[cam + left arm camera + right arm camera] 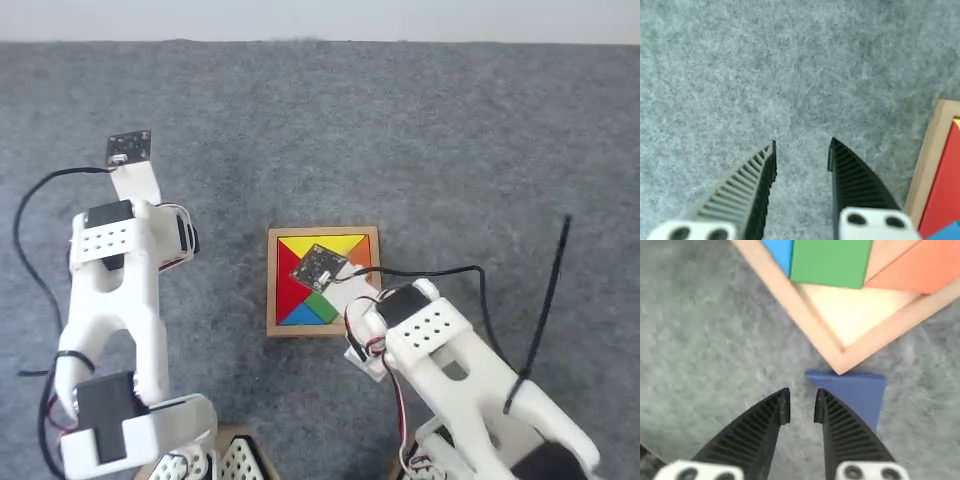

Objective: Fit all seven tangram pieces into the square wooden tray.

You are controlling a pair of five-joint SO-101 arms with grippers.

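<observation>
The square wooden tray (272,282) lies mid-table with yellow (322,243), red (284,282), green (318,304) and light blue pieces in it. My right arm (430,330) reaches over its near right corner. In the right wrist view that tray corner (840,360) has a bare triangular spot (850,315) beside the green (830,262) and orange (910,270) pieces. A dark blue triangle (855,392) lies on the carpet just outside the corner. My right gripper (800,405) is narrowly open and empty, one fingertip beside the triangle. My left gripper (802,147) hangs open over bare carpet, left of the tray's edge (927,160).
Grey carpet covers the table, with open room to the left of and behind the tray. A black cable (545,300) runs past the right arm. The left arm (120,280) stands well left of the tray.
</observation>
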